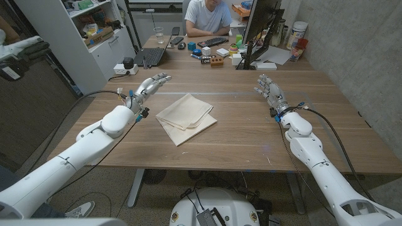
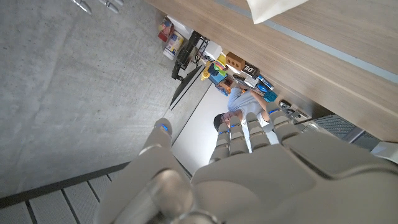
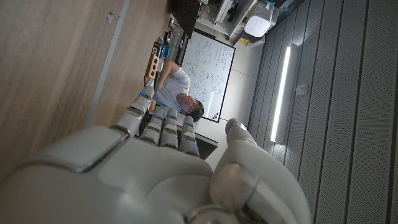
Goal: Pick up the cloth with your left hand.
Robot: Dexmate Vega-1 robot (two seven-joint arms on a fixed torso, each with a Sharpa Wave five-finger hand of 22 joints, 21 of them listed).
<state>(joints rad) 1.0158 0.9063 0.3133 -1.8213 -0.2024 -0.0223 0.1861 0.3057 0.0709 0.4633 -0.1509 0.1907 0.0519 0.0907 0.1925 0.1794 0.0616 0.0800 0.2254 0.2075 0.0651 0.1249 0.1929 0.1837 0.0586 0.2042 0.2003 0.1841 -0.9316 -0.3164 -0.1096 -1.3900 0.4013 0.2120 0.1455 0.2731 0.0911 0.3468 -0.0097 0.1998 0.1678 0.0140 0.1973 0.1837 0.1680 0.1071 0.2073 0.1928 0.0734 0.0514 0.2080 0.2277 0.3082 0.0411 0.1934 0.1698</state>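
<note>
A cream folded cloth lies on the wooden table near its middle. My left hand hangs over the table to the cloth's left and a little behind it, fingers stretched out and apart, holding nothing. A corner of the cloth shows in the left wrist view, apart from the left hand. My right hand is over the right part of the table, far from the cloth, fingers out and empty; the right wrist view shows its palm.
A person sits at a second desk behind the table, with a laptop, a keyboard, a monitor and small boxes on it. A white cabinet stands at the back left.
</note>
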